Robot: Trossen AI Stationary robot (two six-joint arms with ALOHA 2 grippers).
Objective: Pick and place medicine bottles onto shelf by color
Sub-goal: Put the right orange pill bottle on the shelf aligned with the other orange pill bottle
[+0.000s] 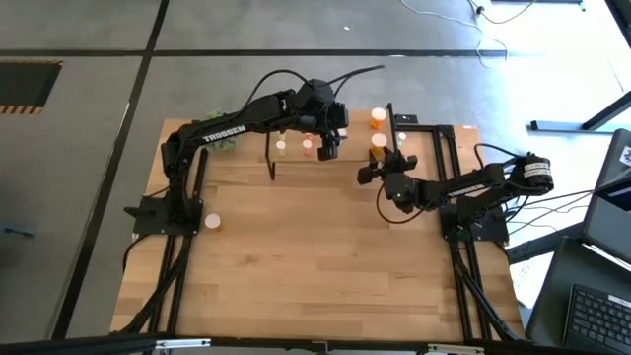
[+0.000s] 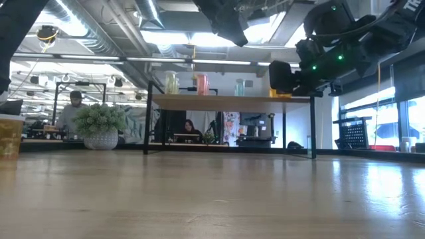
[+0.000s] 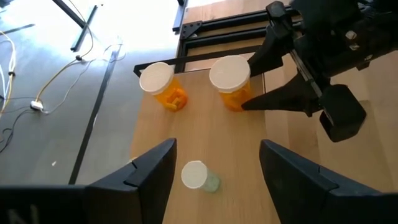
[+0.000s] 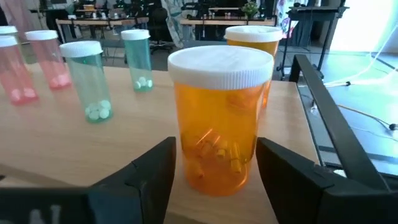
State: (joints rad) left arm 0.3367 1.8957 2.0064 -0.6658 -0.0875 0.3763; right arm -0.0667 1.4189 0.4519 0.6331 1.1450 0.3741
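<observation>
The shelf (image 1: pixel 424 130) stands at the table's far edge. On it are two orange bottles (image 3: pixel 231 82) (image 3: pixel 163 84), green ones (image 4: pixel 90 79) (image 4: pixel 137 59) and pink ones (image 4: pixel 46 57). My right gripper (image 4: pixel 216 149) is open and level with the shelf top. Its fingers stand on either side of the nearer orange bottle (image 4: pixel 221 118), which stands upright on its base. My left gripper (image 3: pixel 217 149) is open and hangs above the shelf (image 2: pixel 229 23), over a small green bottle (image 3: pixel 199 176) without touching it. One yellowish bottle (image 1: pixel 211 222) stands on the table near the left arm's base. My right gripper has its fingers (image 4: pixel 155 171) close beside the lower body of the orange bottle (image 4: pixel 186 168), coming in level from the table's near side. I cannot tell whether they touch it. The bottle stands upright on the shelf board.
A green plant ball in a pot (image 2: pixel 101 126) sits at the table's far left beside the shelf. The shelf's black legs (image 1: pixel 271 163) reach down to the table. The wide near half of the wooden table (image 1: pixel 325 276) lies bare. People sit in the room beyond.
</observation>
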